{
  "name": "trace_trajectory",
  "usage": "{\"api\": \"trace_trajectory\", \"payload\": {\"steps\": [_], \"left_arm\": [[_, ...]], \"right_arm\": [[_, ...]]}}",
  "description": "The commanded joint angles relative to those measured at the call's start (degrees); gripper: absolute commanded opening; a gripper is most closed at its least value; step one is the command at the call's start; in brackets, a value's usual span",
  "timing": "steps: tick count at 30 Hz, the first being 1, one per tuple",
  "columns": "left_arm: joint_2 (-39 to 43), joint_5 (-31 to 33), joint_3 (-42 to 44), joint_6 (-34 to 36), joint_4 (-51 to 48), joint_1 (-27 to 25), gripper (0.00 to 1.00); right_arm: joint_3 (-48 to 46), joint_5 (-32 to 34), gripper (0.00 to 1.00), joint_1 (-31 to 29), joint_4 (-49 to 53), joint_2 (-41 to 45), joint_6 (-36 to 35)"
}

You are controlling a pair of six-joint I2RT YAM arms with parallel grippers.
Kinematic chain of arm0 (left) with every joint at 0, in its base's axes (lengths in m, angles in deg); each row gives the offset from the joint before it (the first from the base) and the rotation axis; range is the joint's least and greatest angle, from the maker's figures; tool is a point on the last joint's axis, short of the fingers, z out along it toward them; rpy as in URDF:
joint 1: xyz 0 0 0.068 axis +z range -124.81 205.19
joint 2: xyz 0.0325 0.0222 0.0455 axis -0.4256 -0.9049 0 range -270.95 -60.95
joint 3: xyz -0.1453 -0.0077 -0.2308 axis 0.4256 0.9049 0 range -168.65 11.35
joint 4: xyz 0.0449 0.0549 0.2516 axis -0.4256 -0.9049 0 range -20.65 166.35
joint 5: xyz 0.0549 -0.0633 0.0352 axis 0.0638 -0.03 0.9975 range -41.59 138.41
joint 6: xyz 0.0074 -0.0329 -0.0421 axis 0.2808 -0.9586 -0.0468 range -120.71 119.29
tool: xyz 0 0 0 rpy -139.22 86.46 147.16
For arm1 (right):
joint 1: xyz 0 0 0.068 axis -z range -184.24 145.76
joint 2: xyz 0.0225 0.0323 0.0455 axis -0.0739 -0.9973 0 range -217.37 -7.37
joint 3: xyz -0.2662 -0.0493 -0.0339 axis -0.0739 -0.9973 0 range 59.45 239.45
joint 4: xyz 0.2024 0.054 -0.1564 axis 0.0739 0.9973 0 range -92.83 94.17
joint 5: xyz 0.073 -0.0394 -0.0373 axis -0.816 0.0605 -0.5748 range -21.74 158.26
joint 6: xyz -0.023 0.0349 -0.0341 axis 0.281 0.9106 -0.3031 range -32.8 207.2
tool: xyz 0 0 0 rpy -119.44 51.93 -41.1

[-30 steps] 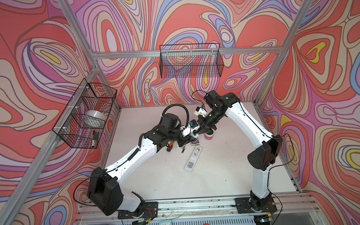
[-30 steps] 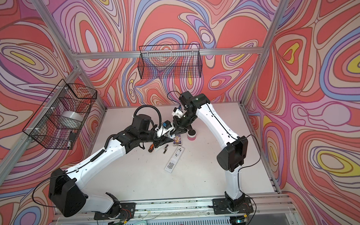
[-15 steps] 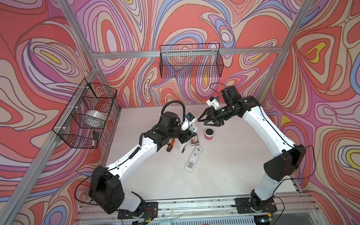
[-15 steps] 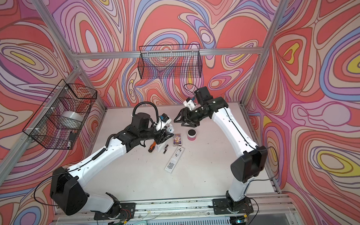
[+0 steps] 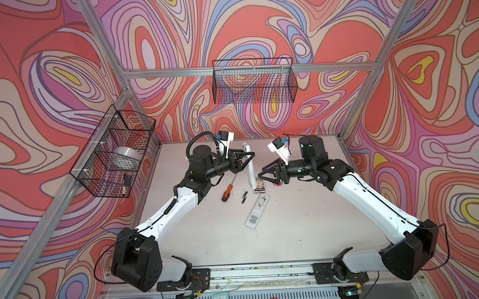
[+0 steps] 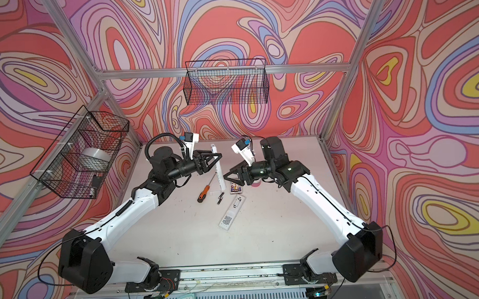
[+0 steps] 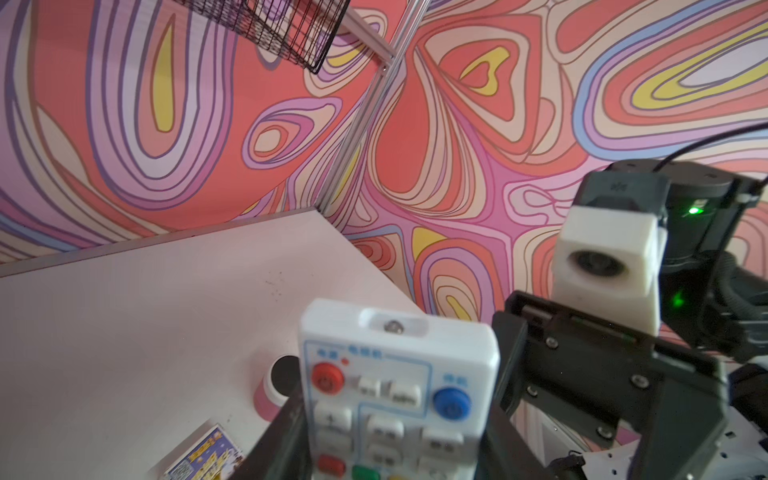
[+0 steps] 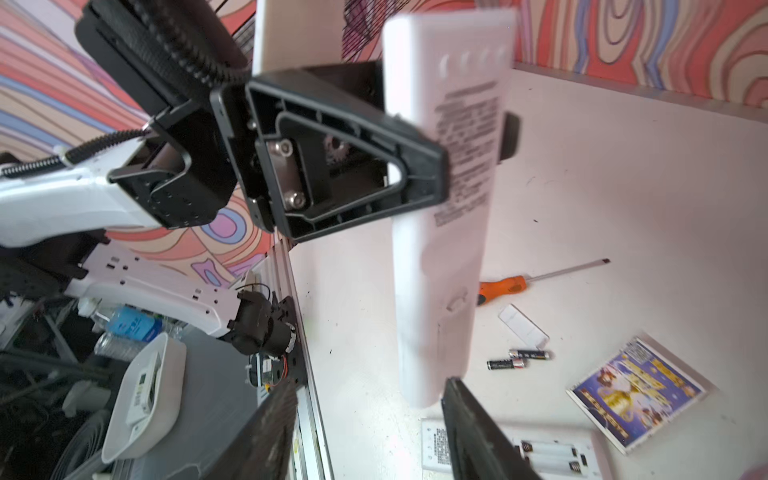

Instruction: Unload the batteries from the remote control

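Clamping remote (image 5: 251, 177) upright in left jaws; just let go with right jaws, now parted, empty, drawn back. Leaves its shut cover (image 8: 436, 340) facing right, ready for opening.

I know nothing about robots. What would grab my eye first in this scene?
The left hand holds a long white remote control nearly upright above the pale table, facing the open right hand. Below lie two small dark batteries beside an orange-handled screwdriver, all ringed by loud swirling red-and-purple walls.
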State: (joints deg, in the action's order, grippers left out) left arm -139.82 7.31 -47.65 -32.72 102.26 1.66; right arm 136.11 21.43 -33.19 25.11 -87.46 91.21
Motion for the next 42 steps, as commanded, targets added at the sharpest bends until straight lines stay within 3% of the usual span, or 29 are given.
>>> {"api": "trace_trajectory", "payload": {"steps": [1,6,11,20,26,29,31,32,35,37,42], "left_arm": [[1.11,-3.6,1.41,-6.87,13.14,0.03,0.0],[0.57,-6.68,1.47,-10.91,18.53,0.03,0.0],[-0.31,-11.04,0.29,-13.95,20.88,-0.08,0.0],[-0.54,-13.42,-0.06,-15.45,22.56,-0.16,0.0],[-0.23,-13.59,0.07,-14.67,21.25,-0.17,0.0],[-0.23,-13.26,0.12,-14.4,20.68,-0.15,0.0],[-0.36,-13.07,0.01,-14.15,20.26,-0.1,0.02],[-0.48,-12.98,-0.15,-14.05,20.03,-0.15,0.06],[-0.67,-12.86,-0.82,-13.47,18.36,-0.05,0.33],[-0.52,-13.26,-1.56,-12.3,15.4,0.05,0.43],[1.35,-13.57,-4.11,-8.46,0.7,1.01,0.74]], "right_arm": [[1.8,1.2,0.98,-1.64,-2.33,-1.24,-4.78],[1.02,4.24,0.98,-2.34,-4.14,-1.88,-6.3],[1.97,-1.93,0.98,-2.25,-0.88,-4.48,-8.31],[2.39,-6.36,0.98,-2.25,-2.63,-6.61,-7.18],[2.4,-4.75,0.88,-2.25,-3.49,-6.19,-6.85],[2.32,-3.21,0.7,-2.25,-2.3,-5.53,-7.67],[2.13,-2.7,0.65,-2.25,-1.62,-5.09,-8.29],[1.85,-2.4,0.64,-2.25,-1.58,-4.91,-8.32],[1.52,-0.71,0.63,-2.25,-0.93,-4.05,-9.25],[1.47,1.55,0.6,-2.09,0.59,-3.53,-10.63],[2.78,11.05,0.56,-0.74,6.98,-2.87,-15.98]]}}
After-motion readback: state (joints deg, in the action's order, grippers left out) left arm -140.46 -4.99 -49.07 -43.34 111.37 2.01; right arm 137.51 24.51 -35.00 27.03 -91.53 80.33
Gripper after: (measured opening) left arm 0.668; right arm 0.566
